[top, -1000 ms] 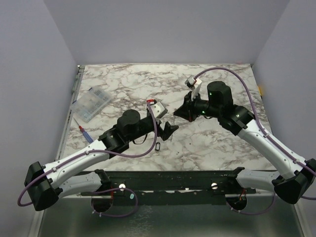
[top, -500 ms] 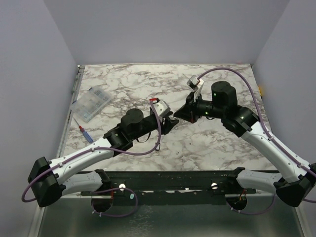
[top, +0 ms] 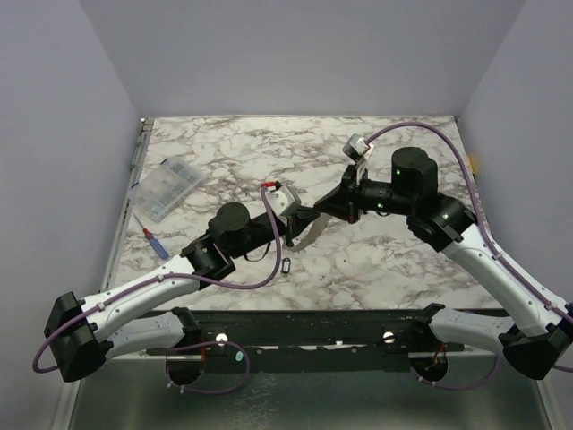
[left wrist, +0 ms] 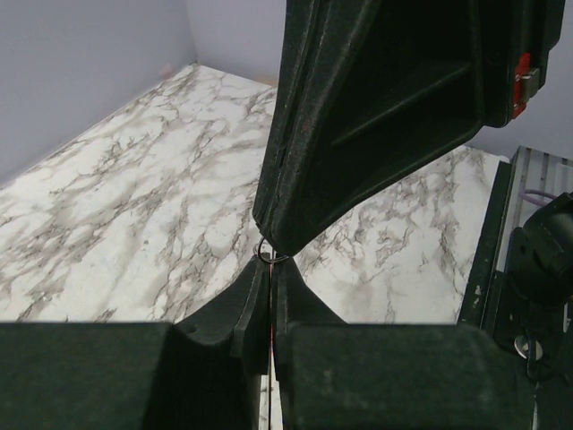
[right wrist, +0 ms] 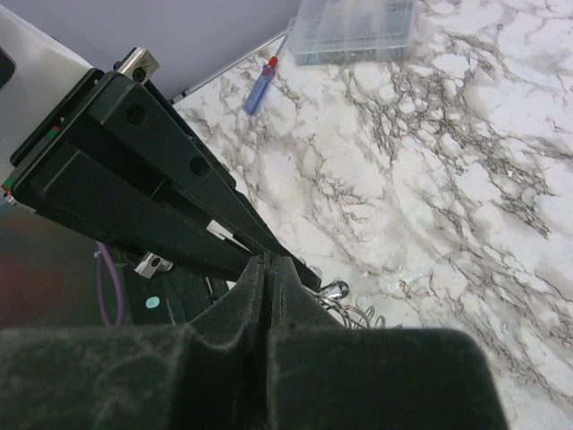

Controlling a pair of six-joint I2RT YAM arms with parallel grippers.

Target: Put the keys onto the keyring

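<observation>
The key [top: 286, 266], the only 1 you can see, lies flat on the marble table [top: 394, 269] at about 6 o'clock. It is loose, just on the near side of where the arms meet.

Above it, at the centre, your left gripper [left wrist: 269, 282] and right gripper [right wrist: 267, 264] meet tip to tip. Both are squeezed fully together on the keyring [left wrist: 273, 257], a thin silvery wire pinched where the tips touch and held off the table.

A blue-handled screwdriver [top: 154, 242] lies at 9 o'clock. A clear plastic box [top: 166, 189] sits at 10 o'clock. Any lettering is too small to read.
</observation>
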